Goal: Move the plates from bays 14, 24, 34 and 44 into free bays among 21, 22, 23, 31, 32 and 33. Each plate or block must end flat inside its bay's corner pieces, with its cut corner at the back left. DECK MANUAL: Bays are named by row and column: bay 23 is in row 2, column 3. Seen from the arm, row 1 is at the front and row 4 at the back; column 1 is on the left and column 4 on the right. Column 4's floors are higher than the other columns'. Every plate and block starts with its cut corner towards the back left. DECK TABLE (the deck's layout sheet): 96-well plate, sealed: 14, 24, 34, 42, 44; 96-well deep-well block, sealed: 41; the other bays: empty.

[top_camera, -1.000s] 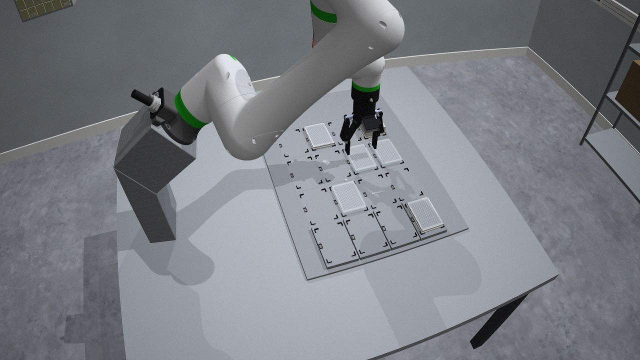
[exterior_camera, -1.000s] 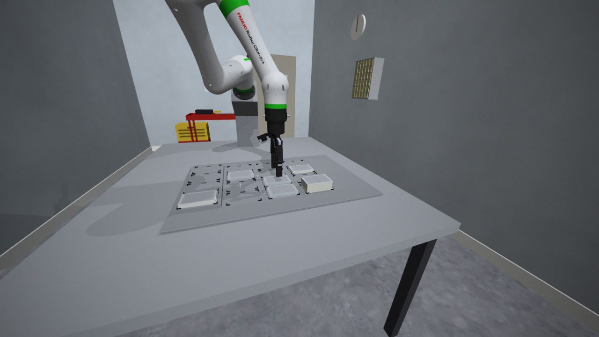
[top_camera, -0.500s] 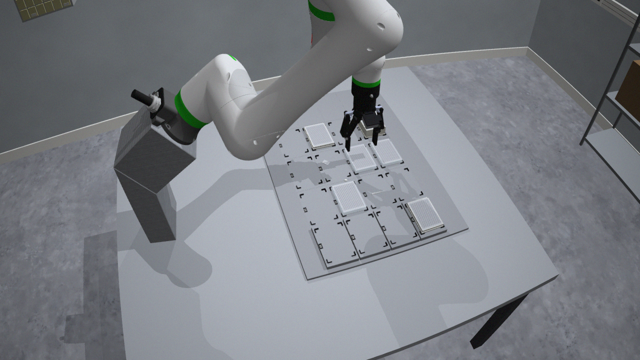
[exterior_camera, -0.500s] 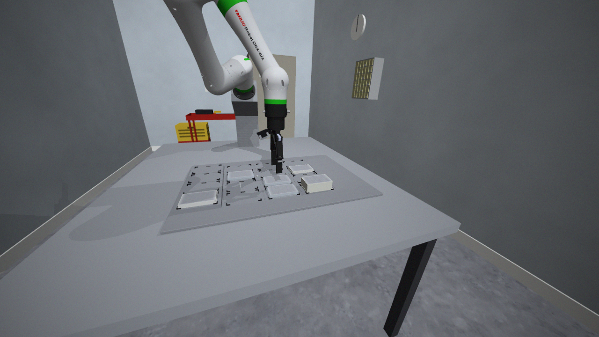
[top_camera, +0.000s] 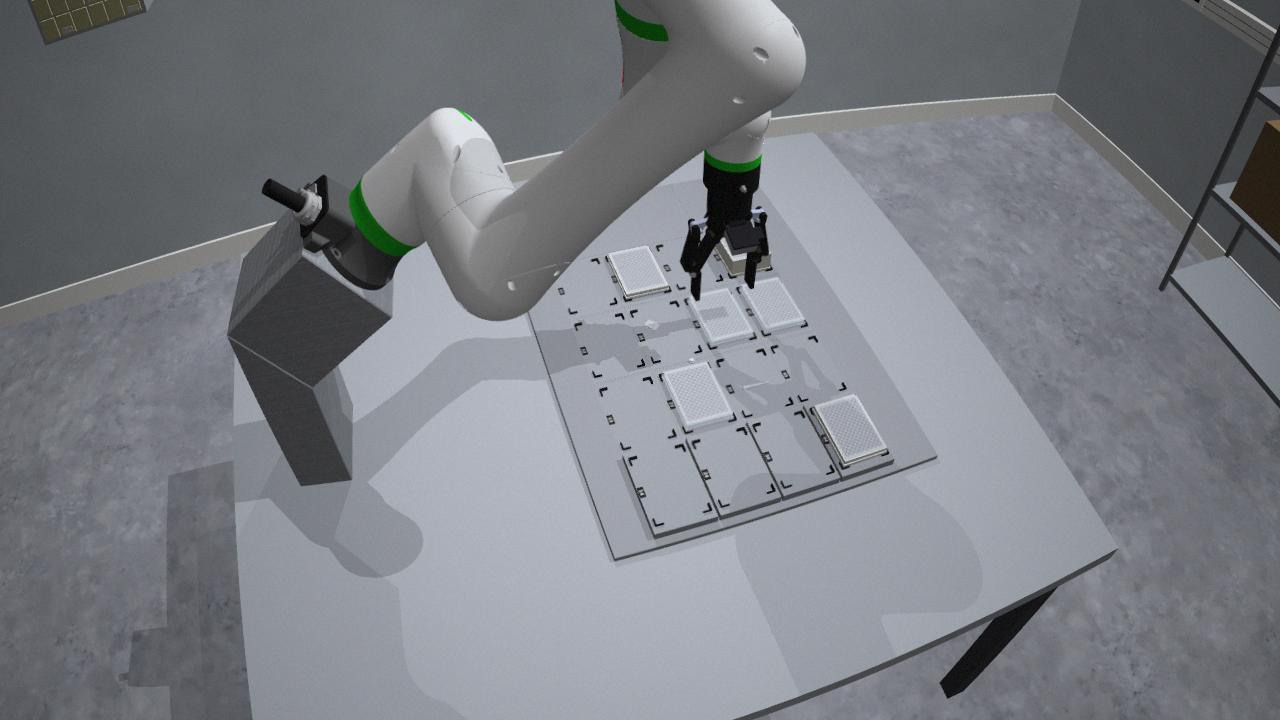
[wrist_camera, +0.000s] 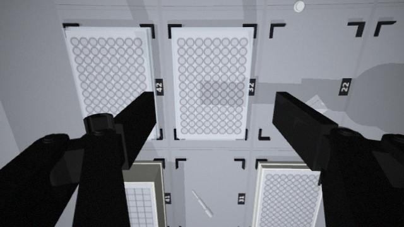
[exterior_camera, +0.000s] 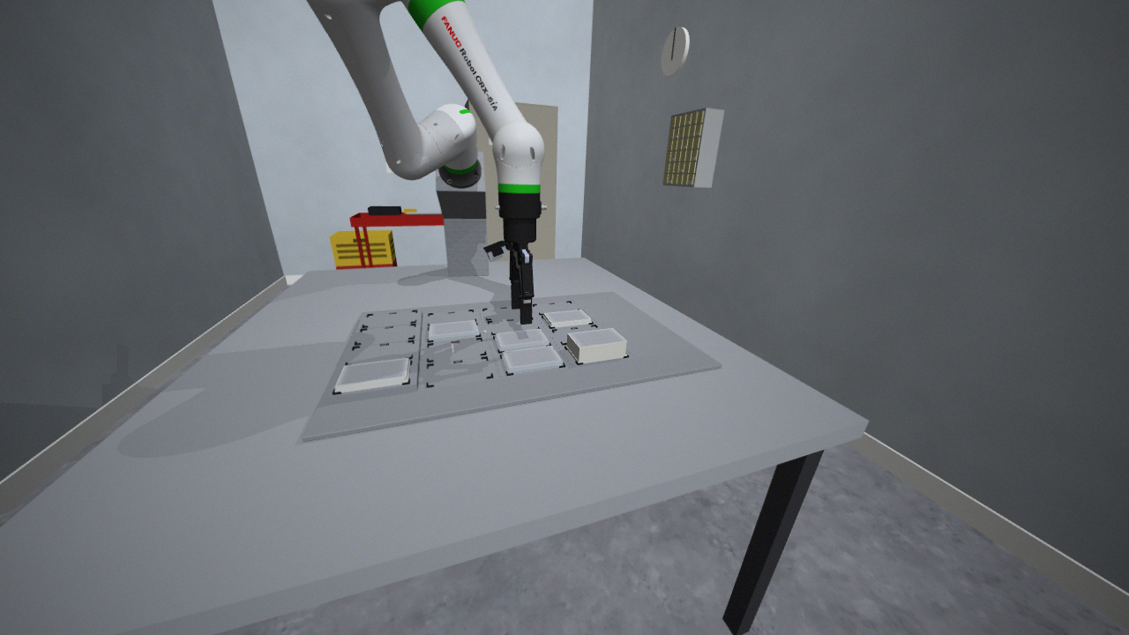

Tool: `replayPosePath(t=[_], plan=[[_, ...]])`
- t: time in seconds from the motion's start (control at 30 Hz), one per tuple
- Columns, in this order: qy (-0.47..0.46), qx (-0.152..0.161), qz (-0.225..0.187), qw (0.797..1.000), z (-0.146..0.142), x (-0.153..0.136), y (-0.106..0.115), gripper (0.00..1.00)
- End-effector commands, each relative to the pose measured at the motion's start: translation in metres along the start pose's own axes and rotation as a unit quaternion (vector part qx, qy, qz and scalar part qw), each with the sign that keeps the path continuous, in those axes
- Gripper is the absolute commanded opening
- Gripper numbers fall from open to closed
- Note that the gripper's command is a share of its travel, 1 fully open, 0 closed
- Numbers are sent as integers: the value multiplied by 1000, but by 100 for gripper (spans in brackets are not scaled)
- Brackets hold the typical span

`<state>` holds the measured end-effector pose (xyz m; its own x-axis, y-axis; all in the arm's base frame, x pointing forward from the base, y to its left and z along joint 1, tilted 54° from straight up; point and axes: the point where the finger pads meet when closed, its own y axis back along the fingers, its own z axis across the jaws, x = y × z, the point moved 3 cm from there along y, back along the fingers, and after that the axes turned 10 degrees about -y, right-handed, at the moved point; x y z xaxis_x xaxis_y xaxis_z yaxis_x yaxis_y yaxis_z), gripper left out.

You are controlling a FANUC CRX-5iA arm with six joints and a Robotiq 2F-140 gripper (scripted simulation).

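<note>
Nearest the top cam, one sealed 96-well plate, the 44 plate (top_camera: pixel 852 429) (exterior_camera: pixel 372 373), sits flat on the raised col. 4 step, within its corner pcs; that's its start bay, so it's yet to be shifted. Next in, col. 3: the 23 plate (top_camera: pixel 698 394) (exterior_camera: pixel 452 329) lies flat in bay 23, & a thin white stick (top_camera: pixel 756 385) is in bay 33. A small white disc (top_camera: pixel 691 360) (wrist_camera: pixel 299 6) is near the line btwn cols. 2 & 3.

Col. 2: the 32 plate (top_camera: pixel 721 316) (exterior_camera: pixel 521 339) (wrist_camera: pixel 213 72) lies flat in bay 32, w/ the 42 plate (top_camera: pixel 774 304) (exterior_camera: pixel 533 359) (wrist_camera: pixel 108 69) just beside it in row 4. Gripper (top_camera: pixel 723 291) (exterior_camera: pixel 520 314) (wrist_camera: pixel 214 107) is above the 32 plate, fingers pointing down, approx. two-thirds open, one either side & apart from it; nothing held.

Far side, col. 1: the 21 plate (top_camera: pixel 637 271) (exterior_camera: pixel 566 317) (wrist_camera: pixel 290 202) is in bay 21, a slim pale tool (wrist_camera: pixel 202 203) in 31, & the taller deep-well block (top_camera: pixel 744 261) (exterior_camera: pixel 597 345) (wrist_camera: pixel 140 202) in 41, partly hidden by the gripper from the top. Cut corners: too small to tell.
</note>
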<state>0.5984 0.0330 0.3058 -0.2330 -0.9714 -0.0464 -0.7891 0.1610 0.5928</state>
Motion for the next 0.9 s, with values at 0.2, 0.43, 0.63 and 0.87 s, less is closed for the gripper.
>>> replayPosePath(t=[0.2, 0.43, 0.63, 0.87], plan=[[0, 1, 0, 1000, -10, 18, 1, 70], [0, 1, 0, 1000, -23, 42, 1, 70], [0, 1, 0, 1000, -34, 64, 1, 70], [0, 1, 0, 1000, -44, 81, 1, 70]])
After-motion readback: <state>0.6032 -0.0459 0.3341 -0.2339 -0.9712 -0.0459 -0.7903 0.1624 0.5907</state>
